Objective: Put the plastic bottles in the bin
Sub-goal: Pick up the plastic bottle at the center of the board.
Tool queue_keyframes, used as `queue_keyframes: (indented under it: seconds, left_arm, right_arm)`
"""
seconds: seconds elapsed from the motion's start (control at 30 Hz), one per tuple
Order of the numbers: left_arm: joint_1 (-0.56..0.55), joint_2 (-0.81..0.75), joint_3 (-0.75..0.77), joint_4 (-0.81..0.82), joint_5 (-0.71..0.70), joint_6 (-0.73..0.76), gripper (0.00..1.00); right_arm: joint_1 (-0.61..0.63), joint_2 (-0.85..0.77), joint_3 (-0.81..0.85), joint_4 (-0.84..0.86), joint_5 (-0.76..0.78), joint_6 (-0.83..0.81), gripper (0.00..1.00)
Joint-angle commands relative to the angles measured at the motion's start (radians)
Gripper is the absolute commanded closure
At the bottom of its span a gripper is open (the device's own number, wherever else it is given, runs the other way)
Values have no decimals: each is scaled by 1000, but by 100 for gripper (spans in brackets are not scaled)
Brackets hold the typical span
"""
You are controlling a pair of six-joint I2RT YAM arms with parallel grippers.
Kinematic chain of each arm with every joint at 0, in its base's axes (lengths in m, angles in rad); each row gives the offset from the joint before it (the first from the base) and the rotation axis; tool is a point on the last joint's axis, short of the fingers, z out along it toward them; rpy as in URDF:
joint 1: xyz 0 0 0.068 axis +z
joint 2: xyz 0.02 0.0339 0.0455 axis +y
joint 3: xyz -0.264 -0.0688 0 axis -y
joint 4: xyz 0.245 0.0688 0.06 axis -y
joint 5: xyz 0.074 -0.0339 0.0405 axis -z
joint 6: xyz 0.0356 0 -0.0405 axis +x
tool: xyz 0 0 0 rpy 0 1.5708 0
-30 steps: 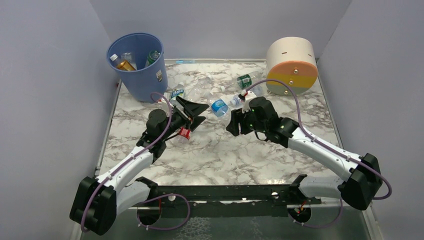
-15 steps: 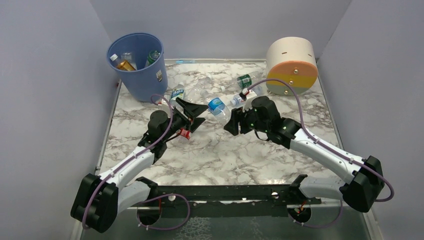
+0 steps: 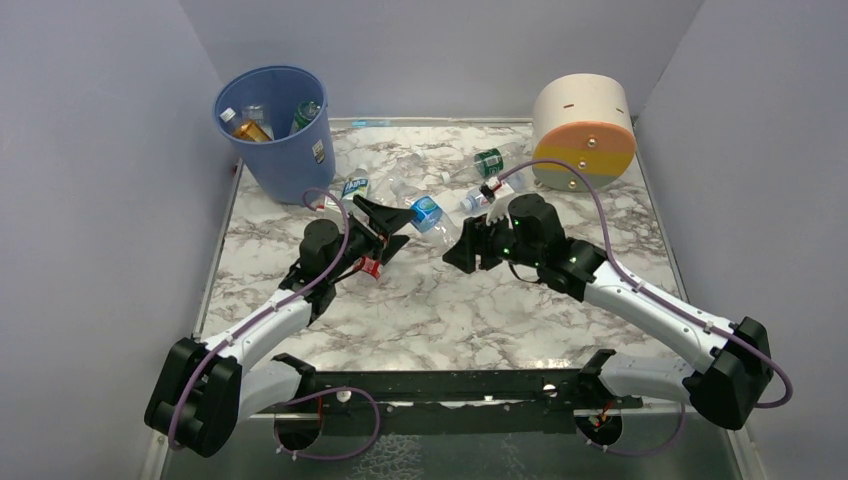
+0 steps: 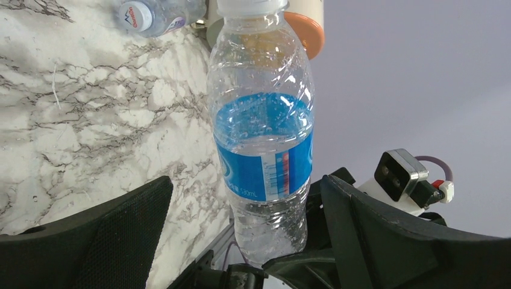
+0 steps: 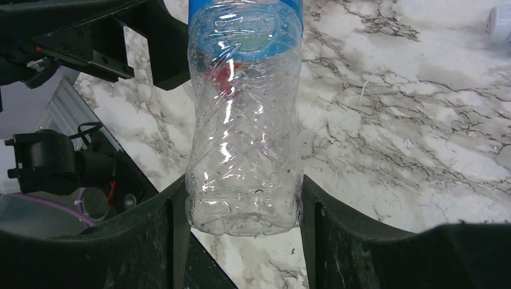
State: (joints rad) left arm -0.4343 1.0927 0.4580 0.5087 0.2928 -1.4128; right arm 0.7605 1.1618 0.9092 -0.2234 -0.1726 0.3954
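My right gripper (image 3: 452, 232) is shut on the base of a clear bottle with a blue label (image 3: 428, 212) and holds it above the table; the grip shows in the right wrist view (image 5: 241, 220). The bottle's body (image 4: 262, 138) lies just in front of the spread fingers of my left gripper (image 3: 403, 228), which is open and does not touch it (image 4: 247, 241). The blue bin (image 3: 275, 130) stands at the back left with several bottles inside. More bottles lie on the table: a green-labelled one (image 3: 488, 160), a blue-labelled one (image 3: 355, 187) and one by my right wrist (image 3: 475, 198).
A cream, orange and yellow drum (image 3: 583, 130) stands at the back right. A small red item (image 3: 368, 266) lies under my left gripper. Grey walls close in the marble table (image 3: 430, 310) on three sides.
My right gripper has carried the blue-labelled bottle leftward until it sits just in front of my left gripper's open fingers. The left gripper has barely moved.
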Motion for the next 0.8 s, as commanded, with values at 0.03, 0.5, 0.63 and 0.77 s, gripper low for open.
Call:
queue_keyframes:
  seconds: [0.03,0.5,0.63,0.77]
  left_arm:
    - [-6,3,27,40,-44,20,1]
    - [-8,36,46,42,-53,33,1]
    - [-7,43,52,42,-54,34,1]
    - [-10,47,60,42,-53,36,1]
  right_arm:
    - [16,-19,-4,49,-34,20,40]
    - [39,-4,9,67,-47,30,40]
    - [47,4,8,74,-53,34,40]
    - [51,5,10,77,-53,36,40]
